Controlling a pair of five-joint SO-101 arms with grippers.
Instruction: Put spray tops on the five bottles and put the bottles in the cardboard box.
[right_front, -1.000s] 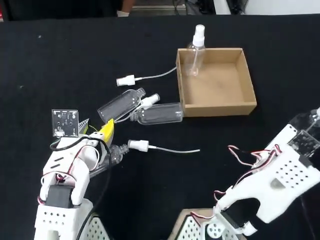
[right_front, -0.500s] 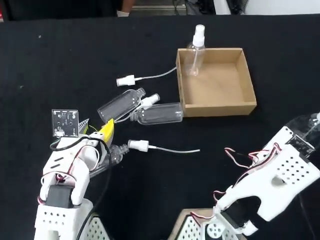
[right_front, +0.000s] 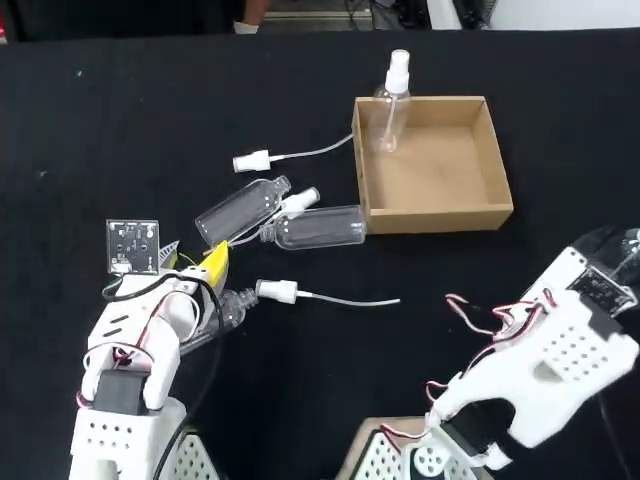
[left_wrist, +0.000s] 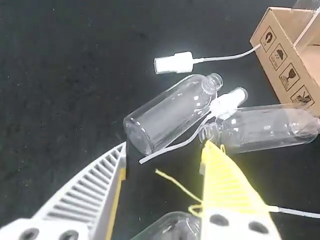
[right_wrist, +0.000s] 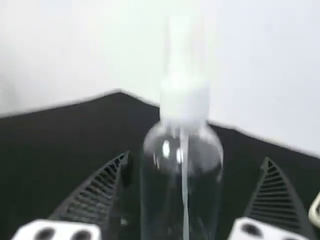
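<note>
My left gripper (right_front: 190, 250) stands open at the near left, one finger white and one yellow (left_wrist: 225, 190). A clear bottle (right_front: 218, 312) lies slantwise under the yellow finger's base, and a spray top (right_front: 278, 291) lies at its neck. Beyond the fingertips lie two more topless bottles (left_wrist: 170, 112) (left_wrist: 260, 130), with a spray top (left_wrist: 227, 100) between them and another (left_wrist: 172, 64) farther off. One capped bottle (right_front: 392, 110) stands in the cardboard box (right_front: 432, 215). At the right edge, my right gripper (right_wrist: 195, 157) is open around an upright capped bottle (right_wrist: 182, 150), with a gap on each side.
The right arm's white body (right_front: 550, 360) covers the near right corner of the black table (right_front: 120, 100). The tube of the near spray top (right_front: 350, 300) runs across the middle. A small circuit board (right_front: 131, 246) sits on the left arm.
The right arm has opened its gripper, and the capped bottle by its fingers has shifted slightly. The left arm and the loose bottles have not moved.
</note>
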